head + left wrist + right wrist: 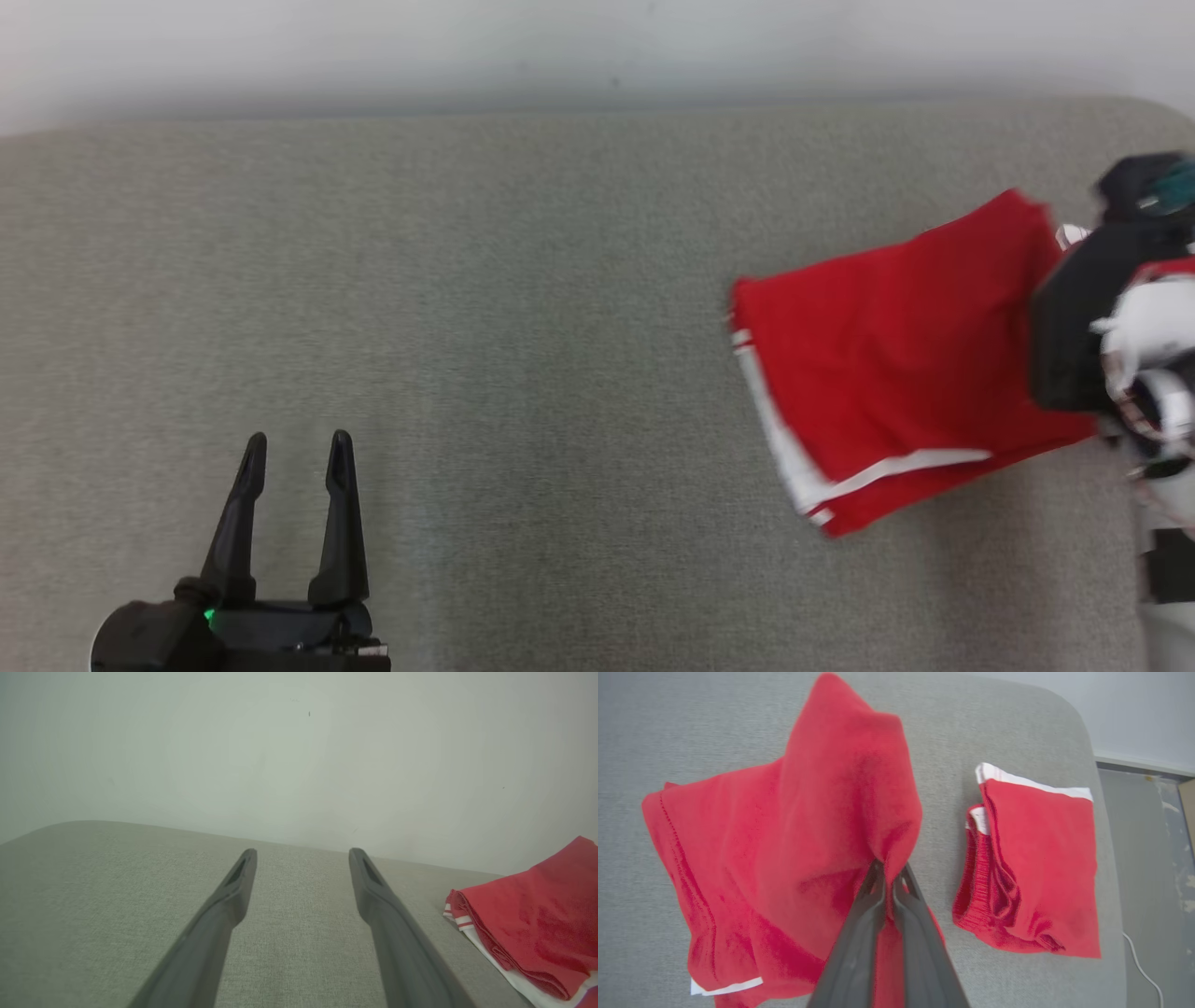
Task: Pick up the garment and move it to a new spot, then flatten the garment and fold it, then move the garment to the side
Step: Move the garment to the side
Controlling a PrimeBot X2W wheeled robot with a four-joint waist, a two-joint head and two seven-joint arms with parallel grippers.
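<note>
Since the right gripper (pixel 889 870) is clamped on just a pinch of the red shorts (pixel 784 835), they could slip or unfold; the left gripper (pixel 297 453) sits wide open, empty.

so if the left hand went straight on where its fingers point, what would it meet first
Probably the pale wall beyond the grey cushion; the left hand has a free path until then, though depth is unclear. The red garment lies off to the right.
</note>
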